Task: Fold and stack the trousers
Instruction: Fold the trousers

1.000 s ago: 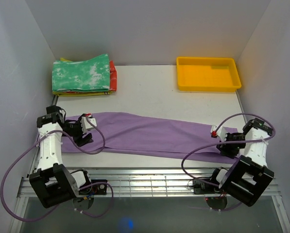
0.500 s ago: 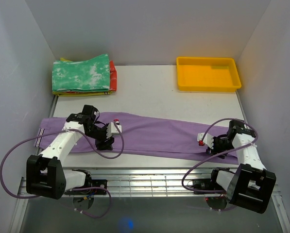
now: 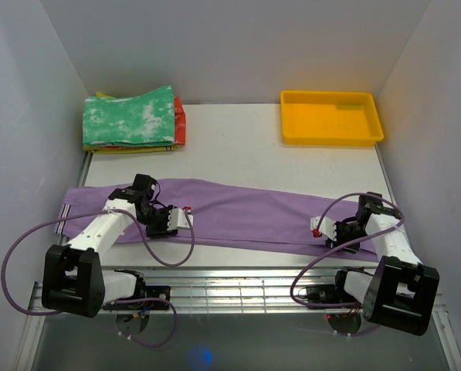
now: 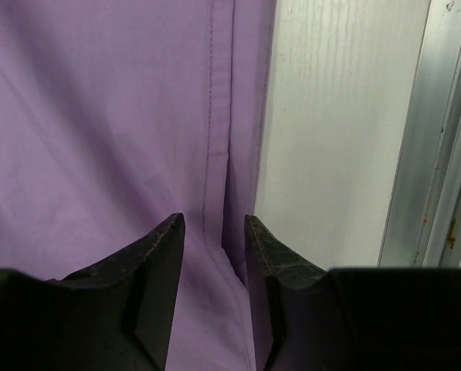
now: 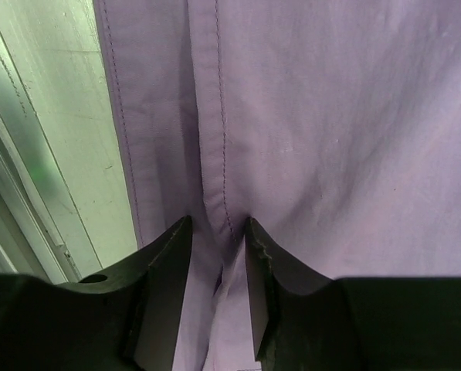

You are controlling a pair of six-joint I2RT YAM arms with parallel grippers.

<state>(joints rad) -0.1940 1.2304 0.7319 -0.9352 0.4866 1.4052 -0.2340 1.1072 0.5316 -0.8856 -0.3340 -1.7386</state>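
Note:
The lilac trousers (image 3: 253, 212) lie stretched left to right along the near part of the white table (image 3: 238, 147). My left gripper (image 3: 188, 219) is low over their near edge left of centre. In the left wrist view the left gripper (image 4: 213, 224) is open, its jaws narrowly apart astride the trousers' (image 4: 99, 116) stitched hem. My right gripper (image 3: 316, 226) sits at the near edge towards the right end. In the right wrist view the right gripper (image 5: 217, 226) is open with a small gap, and the trousers' (image 5: 330, 116) cloth puckers up between its fingers.
A stack of folded garments (image 3: 133, 117), mottled green on top with red and yellow below, stands at the back left. A yellow tray (image 3: 330, 117) stands at the back right. A metal rail (image 3: 238, 282) runs along the table's near edge, close beside both grippers.
Both arms have swung inward from the trousers' ends and dropped onto the near hem. Both pairs of jaws have narrowed around the cloth.

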